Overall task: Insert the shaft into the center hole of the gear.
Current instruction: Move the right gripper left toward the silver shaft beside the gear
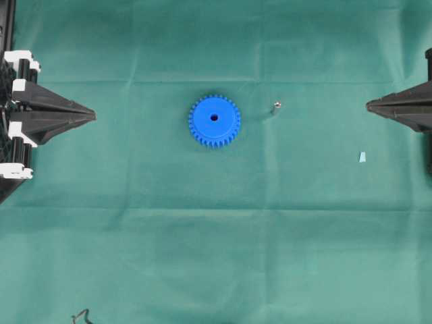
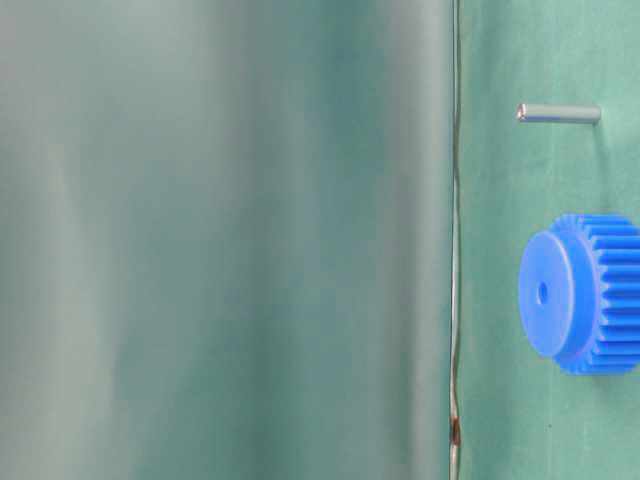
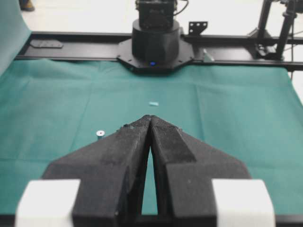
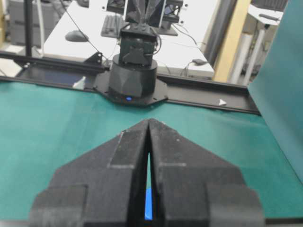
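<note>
The blue gear (image 1: 214,120) lies flat in the middle of the green cloth, its center hole (image 1: 214,117) facing up and empty. The shaft (image 1: 276,105) stands on end on the cloth, a short way right of the gear and apart from it. The table-level view shows the gear (image 2: 585,293), its hole (image 2: 543,293) and the shaft (image 2: 558,113). My left gripper (image 1: 93,116) is shut and empty at the far left. My right gripper (image 1: 369,105) is shut and empty at the far right. In the left wrist view (image 3: 150,117) the shaft (image 3: 100,134) shows; the gear is hidden. A sliver of gear (image 4: 148,205) shows between the right fingers (image 4: 130,156).
A small pale-blue scrap (image 1: 362,157) lies on the cloth near the right gripper, also in the left wrist view (image 3: 153,103). The arm bases (image 3: 156,40) (image 4: 137,71) stand at the two table ends. A black cable end (image 1: 82,315) lies at the front edge.
</note>
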Robot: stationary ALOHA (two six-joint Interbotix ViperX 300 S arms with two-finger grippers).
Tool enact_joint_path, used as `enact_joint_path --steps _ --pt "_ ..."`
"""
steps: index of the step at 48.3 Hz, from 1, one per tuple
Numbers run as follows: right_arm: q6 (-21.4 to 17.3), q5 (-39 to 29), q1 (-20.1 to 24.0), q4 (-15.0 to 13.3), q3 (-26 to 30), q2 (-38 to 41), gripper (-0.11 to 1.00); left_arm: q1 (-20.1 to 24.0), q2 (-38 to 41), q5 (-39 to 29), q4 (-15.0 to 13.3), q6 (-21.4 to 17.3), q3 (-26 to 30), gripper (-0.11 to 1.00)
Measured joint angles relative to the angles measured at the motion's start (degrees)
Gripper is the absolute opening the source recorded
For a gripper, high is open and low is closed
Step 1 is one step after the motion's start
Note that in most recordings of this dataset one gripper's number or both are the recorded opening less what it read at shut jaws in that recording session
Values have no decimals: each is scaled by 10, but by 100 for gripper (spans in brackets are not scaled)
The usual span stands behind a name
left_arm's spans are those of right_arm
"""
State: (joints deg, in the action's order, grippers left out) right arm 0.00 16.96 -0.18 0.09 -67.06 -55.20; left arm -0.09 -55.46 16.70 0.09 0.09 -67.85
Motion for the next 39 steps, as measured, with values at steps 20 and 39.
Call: enact_joint_path --steps 20,39 --pt "-1 -35 -5 0 5 14 3 -1 -6 -39 7 4 9 0" --pt "-2 -20 -51 3 34 131 47 -1 -7 -43 7 4 10 0"
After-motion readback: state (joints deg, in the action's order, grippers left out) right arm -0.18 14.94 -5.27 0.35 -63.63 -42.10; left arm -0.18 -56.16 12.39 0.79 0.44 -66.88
